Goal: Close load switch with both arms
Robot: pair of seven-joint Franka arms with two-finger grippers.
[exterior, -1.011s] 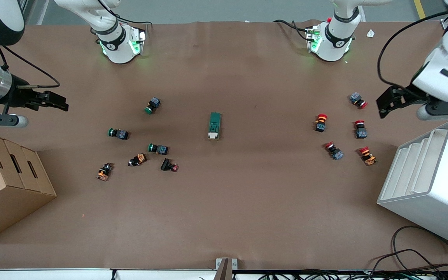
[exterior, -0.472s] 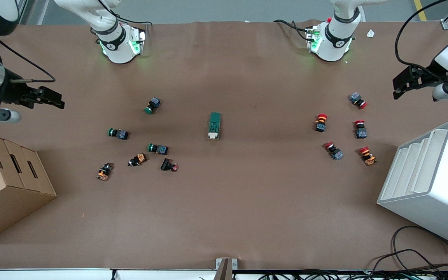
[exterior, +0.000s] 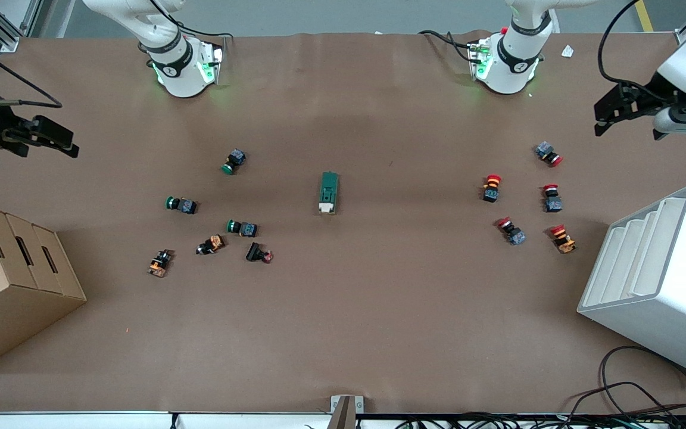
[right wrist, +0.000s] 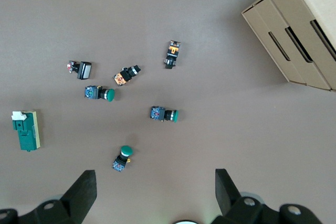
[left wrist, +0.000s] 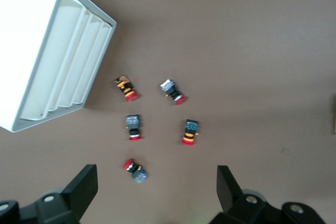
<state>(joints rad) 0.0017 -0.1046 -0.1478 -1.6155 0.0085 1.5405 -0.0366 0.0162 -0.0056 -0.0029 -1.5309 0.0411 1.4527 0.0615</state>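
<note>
**Arms up high, switch waiting in the middle**

Load switch (exterior: pixel 329 192) lies flat in the middle of the brown counter (exterior: pixel 343 322), all by itself. Its white lever tab (exterior: pixel 326 207) is at the end nearer the front camera. Green push buttons (exterior: pixel 240 227) lie toward the right arm's end, red push buttons (exterior: pixel 551 197) toward the left arm's end.

Both grippers are far from the switch. The left gripper (left wrist: pixel 156 188) hangs over the counter near the red buttons and the white rack (exterior: pixel 658 280), its jaws spread wide. The right gripper (right wrist: pixel 156 188) hangs over its own end, near the cardboard box (exterior: pixel 9 268), jaws spread wide too.

To do this well, I think both arms should come to the middle slowly. One should hold the green body still. The other should push the tab gently, so the switch does not slide.
</note>
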